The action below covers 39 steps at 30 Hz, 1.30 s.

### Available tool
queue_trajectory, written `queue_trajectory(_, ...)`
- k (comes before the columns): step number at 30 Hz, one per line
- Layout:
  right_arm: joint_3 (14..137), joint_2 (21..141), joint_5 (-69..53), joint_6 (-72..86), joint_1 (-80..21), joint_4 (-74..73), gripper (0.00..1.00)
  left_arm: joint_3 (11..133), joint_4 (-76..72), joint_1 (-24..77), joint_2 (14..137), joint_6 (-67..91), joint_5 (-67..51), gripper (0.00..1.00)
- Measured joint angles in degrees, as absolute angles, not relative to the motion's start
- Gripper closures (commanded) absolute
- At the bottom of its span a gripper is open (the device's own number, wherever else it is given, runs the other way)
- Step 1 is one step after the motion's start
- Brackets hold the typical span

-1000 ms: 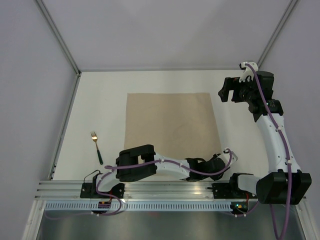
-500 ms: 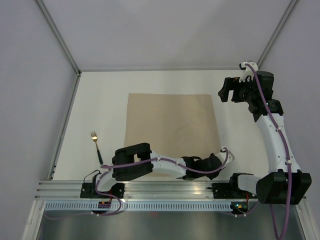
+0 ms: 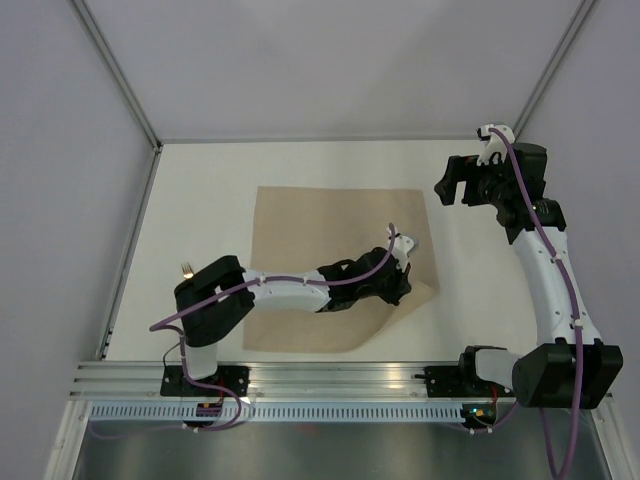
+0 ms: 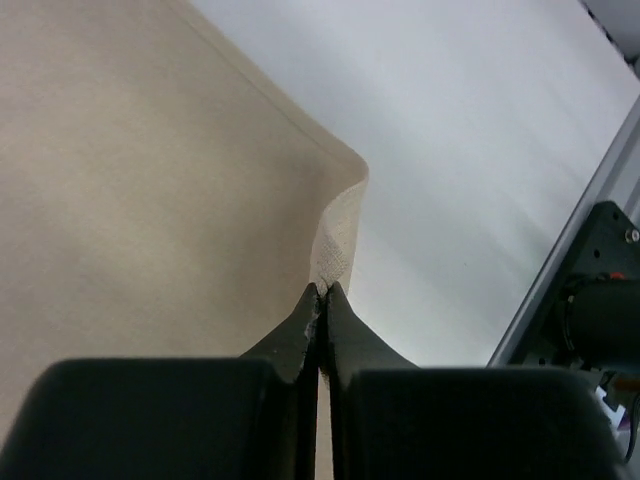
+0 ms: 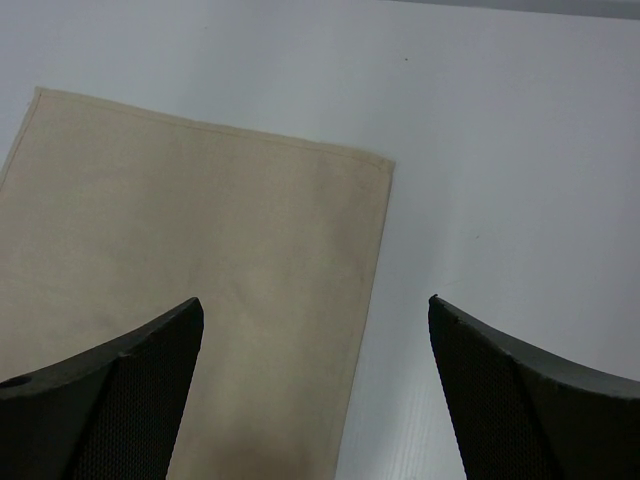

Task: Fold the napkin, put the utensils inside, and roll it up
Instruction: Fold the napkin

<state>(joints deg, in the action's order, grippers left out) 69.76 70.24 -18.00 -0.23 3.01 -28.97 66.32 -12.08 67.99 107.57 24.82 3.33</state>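
Observation:
The beige napkin (image 3: 320, 225) lies in the middle of the table. Its near-right corner is lifted off the table and pulled inward over the cloth. My left gripper (image 3: 402, 268) is shut on that corner; in the left wrist view the jaws (image 4: 322, 292) pinch the cloth edge, and the napkin (image 4: 150, 200) curls up to them. My right gripper (image 3: 450, 185) is open and empty, hovering by the napkin's far-right corner (image 5: 385, 160). One gold fork (image 3: 186, 267) lies left of the napkin; only its tines show, the handle is hidden under my left arm's elbow.
A metal rail (image 3: 330, 375) runs along the near edge. Grey walls stand close on the left, far and right sides. The right arm's base (image 4: 600, 310) shows in the left wrist view.
My left arm swung up from the near edge, carrying the napkin's near-right corner away from me and inward. Its elbow now covers the fork's handle. The right arm has not moved.

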Motion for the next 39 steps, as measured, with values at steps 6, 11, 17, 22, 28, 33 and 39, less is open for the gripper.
queue_trajectory(6,69.76,70.39,-18.7,-0.23,3.01,-28.99,0.02,61.45,-11.0,63.18,103.04,29.36,4.51,0.98)
queue_trajectory(11,69.76,70.96,-19.75,-0.23,3.01,-29.15,0.02,57.95,-8.71,55.57,99.15,32.05,5.85,0.98)
queue_trajectory(17,69.76,71.72,-20.75,-0.23,3.01,-29.21,0.02,57.69,-6.09,46.06,96.92,32.99,5.93,0.98)
queue_trajectory(22,69.76,72.01,-21.06,-0.23,3.01,-29.26,0.02,57.69,-5.21,40.66,96.6,33.26,5.54,0.98)
queue_trajectory(28,69.76,72.07,-21.26,-0.23,3.01,-29.3,0.02,58.35,-2.96,35.05,96.6,33.26,3.86,0.98)
queue_trajectory(33,69.76,72.12,-21.82,-0.23,3.01,-29.39,0.02,59.57,-1.93,30.55,96.6,33.26,2.28,0.98)
queue_trajectory(39,69.76,72.27,-22.37,-0.23,3.01,-29.54,0.02,63.26,-0.86,25.91,97.23,33.26,0.36,0.98)
